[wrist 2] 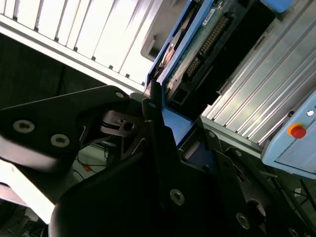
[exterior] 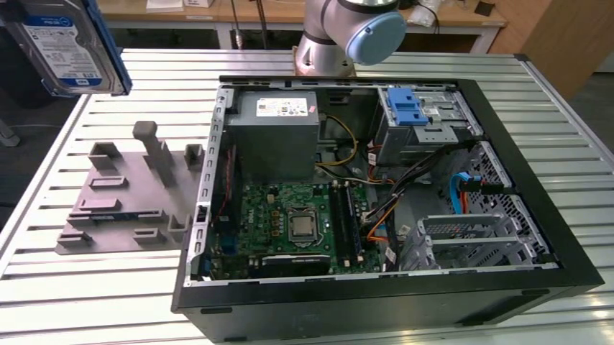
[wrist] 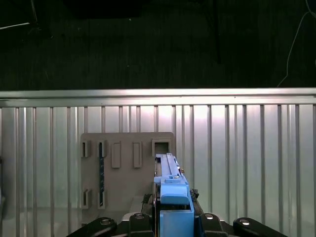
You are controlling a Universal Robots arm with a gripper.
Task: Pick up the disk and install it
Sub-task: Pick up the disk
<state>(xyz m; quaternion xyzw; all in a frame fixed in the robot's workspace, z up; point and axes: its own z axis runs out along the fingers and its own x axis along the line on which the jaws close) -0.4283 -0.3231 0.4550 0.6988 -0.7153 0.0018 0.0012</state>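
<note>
**Item:** disk (exterior: 65,44), a flat rectangular silver metal hard drive edged by a blue plastic carrier frame; it carries a white-and-blue label whose print cannot be made out.

**Location:** held clear of the tabletop, in the top corner of the exterior view's left; well apart from the computer case.

- In the second wrist view the disk (wrist 2: 197,54) shows a green circuit board and a row of connector pins.
- In the first wrist view the disk (wrist: 172,190) is seen edge-on, with the fixture lying beyond it.

**Pincer** (wrist 2: 173,117): black, two-fingered; closed on the disk, one finger on each side of the blue frame; the same grip shows in the first wrist view (wrist: 173,212).

**Tabletop** (exterior: 115,287): silver slatted metal.

**Fixture** (exterior: 129,194): grey plastic plate with upright posts and slots; rests on the tabletop at the exterior view's left, just beside the case; in the first wrist view (wrist: 123,163) its slots are visible.

**Computer case** (exterior: 384,296): black, lying on its side, open. Contents:

- green motherboard (exterior: 298,219) near the middle;
- grey metal power supply box (exterior: 278,133) on the far side, with a small white sticker, print illegible;
- blue ridged plastic latch tab (exterior: 408,108) at the far right;
- blue and orange cables on the right.

**Robot arm** (exterior: 341,32): grey with a pale blue joint cap; stands behind the far edge of the case.

**Pale box with a red button** (wrist 2: 296,131): seen in the second wrist view.
</note>
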